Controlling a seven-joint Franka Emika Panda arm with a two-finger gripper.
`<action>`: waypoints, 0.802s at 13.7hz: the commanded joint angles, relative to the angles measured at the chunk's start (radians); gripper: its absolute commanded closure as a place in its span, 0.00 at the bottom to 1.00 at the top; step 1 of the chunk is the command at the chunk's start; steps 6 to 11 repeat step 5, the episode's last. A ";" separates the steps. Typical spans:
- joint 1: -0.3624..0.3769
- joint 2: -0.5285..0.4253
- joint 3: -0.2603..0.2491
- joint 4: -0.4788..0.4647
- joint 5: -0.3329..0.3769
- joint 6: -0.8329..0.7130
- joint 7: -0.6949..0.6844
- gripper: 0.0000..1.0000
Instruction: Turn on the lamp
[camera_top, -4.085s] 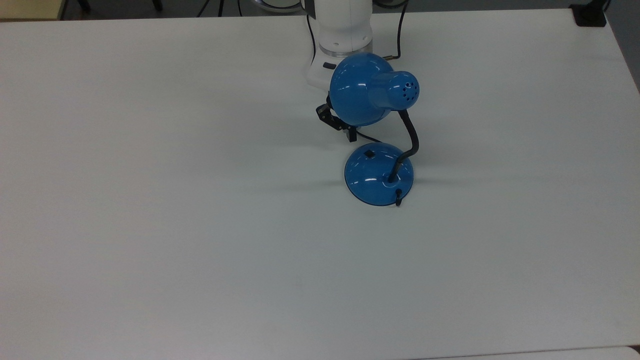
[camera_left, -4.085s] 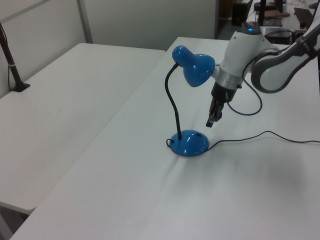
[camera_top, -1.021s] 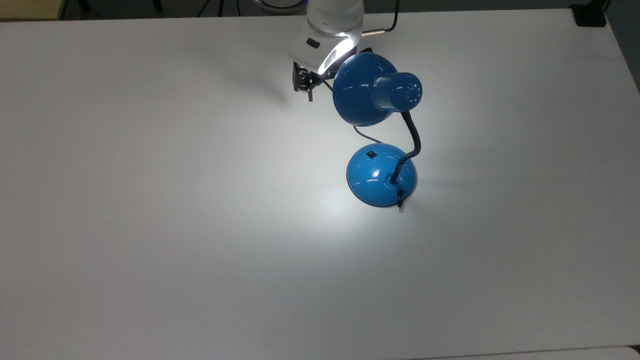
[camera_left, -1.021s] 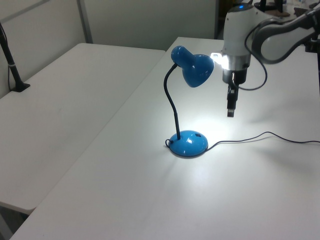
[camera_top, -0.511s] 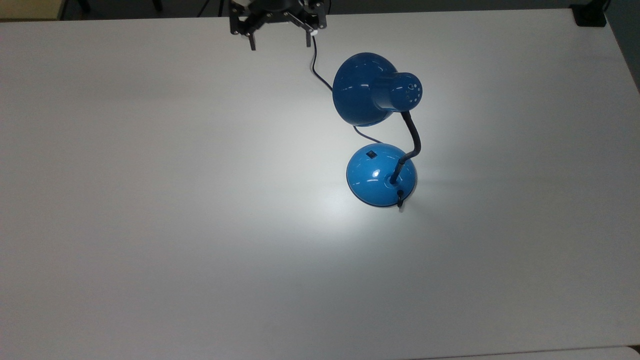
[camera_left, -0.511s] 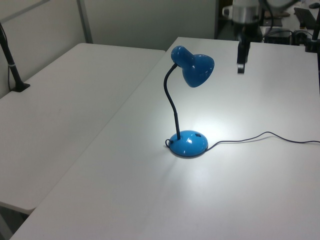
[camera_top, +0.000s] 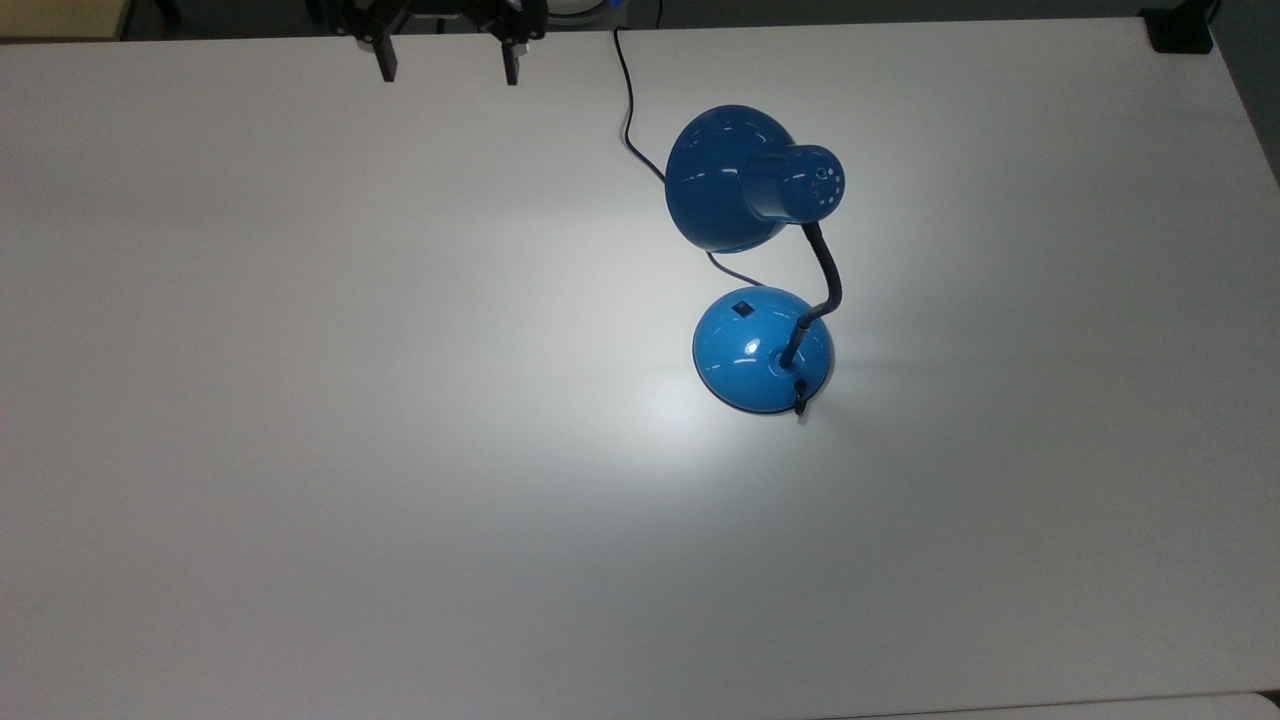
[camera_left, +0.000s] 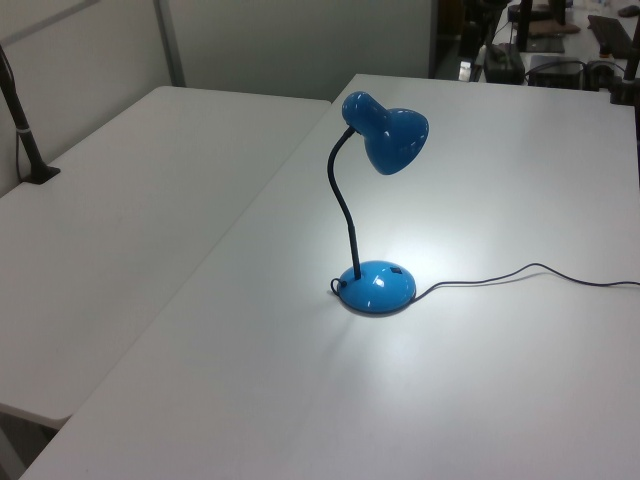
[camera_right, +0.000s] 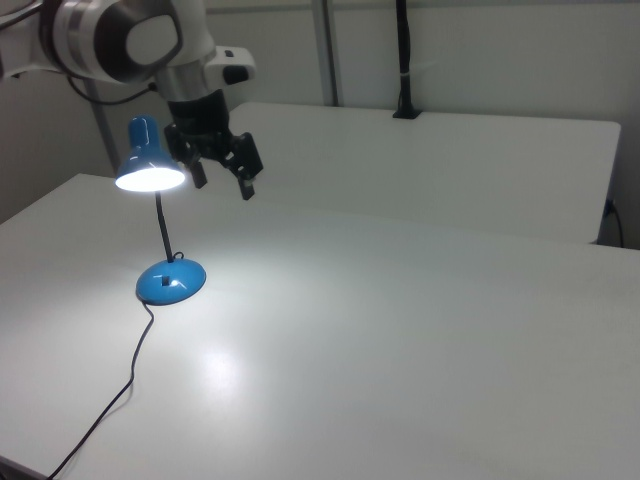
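The blue lamp is lit. Its dome shade (camera_top: 722, 180) (camera_left: 393, 138) (camera_right: 150, 168) glows underneath in the right view and casts a bright pool on the white table (camera_top: 400, 450). The round blue base (camera_top: 750, 360) (camera_left: 378, 288) (camera_right: 171, 281) carries a small black switch (camera_top: 741, 308). My gripper (camera_top: 448, 62) (camera_right: 222, 181) hangs open and empty, high above the table. It is at the top view's upper edge, well to the top view's left of the shade, touching nothing.
The lamp's black cord (camera_top: 628, 100) (camera_left: 520, 274) (camera_right: 110, 400) trails over the table from the base. A second white table (camera_left: 150, 180) (camera_right: 450, 150) stands alongside, with a black clamped post (camera_left: 25, 130) (camera_right: 403, 60). A black object (camera_top: 1180, 30) sits at the top view's upper right corner.
The lamp, dark 4.1 s ago, has been lit since 1.0 s ago. My gripper has risen from beside the shade, swung toward the top view's upper left, and its fingers now stand wide apart.
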 joint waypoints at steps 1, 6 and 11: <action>0.011 0.037 -0.022 0.067 -0.008 -0.032 -0.020 0.00; 0.017 0.035 -0.017 0.061 -0.008 -0.045 -0.018 0.00; 0.017 0.035 -0.017 0.061 -0.008 -0.045 -0.018 0.00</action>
